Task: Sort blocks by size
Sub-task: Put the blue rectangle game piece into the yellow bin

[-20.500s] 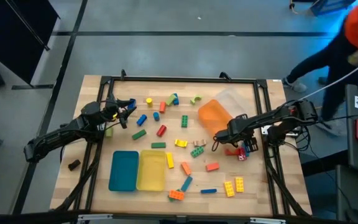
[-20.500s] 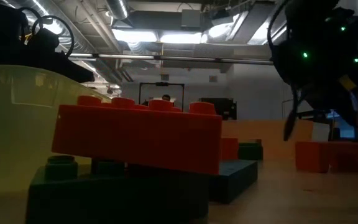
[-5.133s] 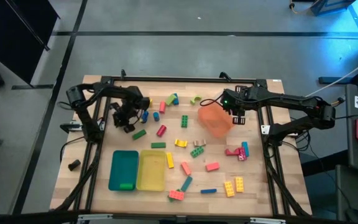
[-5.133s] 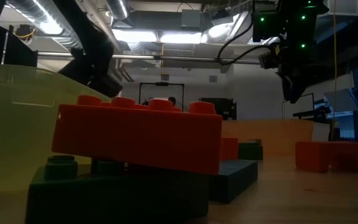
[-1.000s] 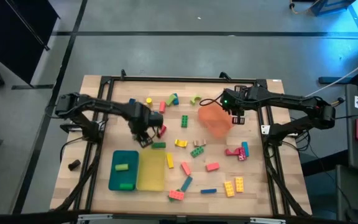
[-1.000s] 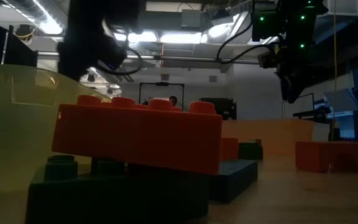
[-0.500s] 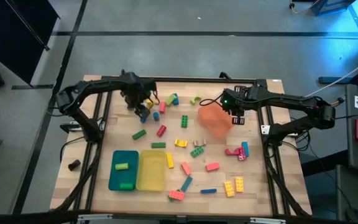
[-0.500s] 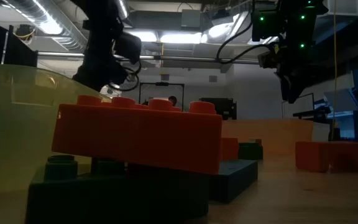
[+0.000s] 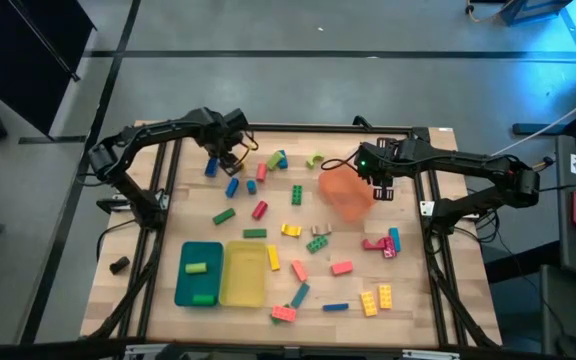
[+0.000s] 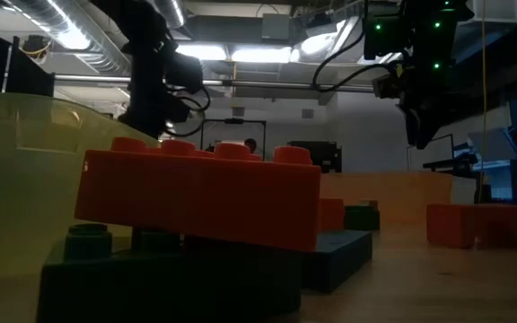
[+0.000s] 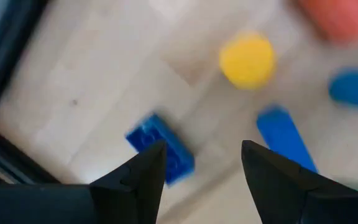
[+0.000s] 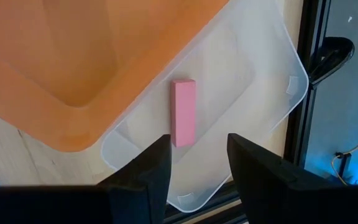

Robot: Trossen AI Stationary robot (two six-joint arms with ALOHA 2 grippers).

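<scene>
Many small studded blocks lie loose on the wooden table (image 9: 418, 300). My left gripper (image 9: 230, 153) hovers open and empty at the far left. Below it in the left wrist view (image 11: 201, 168) are a blue brick (image 11: 160, 149), a second blue block (image 11: 284, 134) and a yellow round block (image 11: 247, 59). My right gripper (image 9: 380, 178) hangs open and empty over the far right. Its wrist view (image 12: 197, 158) shows a pink bar (image 12: 183, 112) lying flat in the clear tray (image 12: 253, 87), beside the orange tray (image 12: 73, 50).
A teal tray (image 9: 200, 285) holding two green blocks and a yellow tray (image 9: 244, 275) sit at the near left. Blocks are scattered over the middle and near right. In the low view a red brick (image 10: 196, 193) lies on a dark green one close to the camera.
My left gripper has gone from the middle left of the table, near the trays, toward the far edge, and now hovers over the blue blocks at the far left. My right arm has risen and moved toward the far edge.
</scene>
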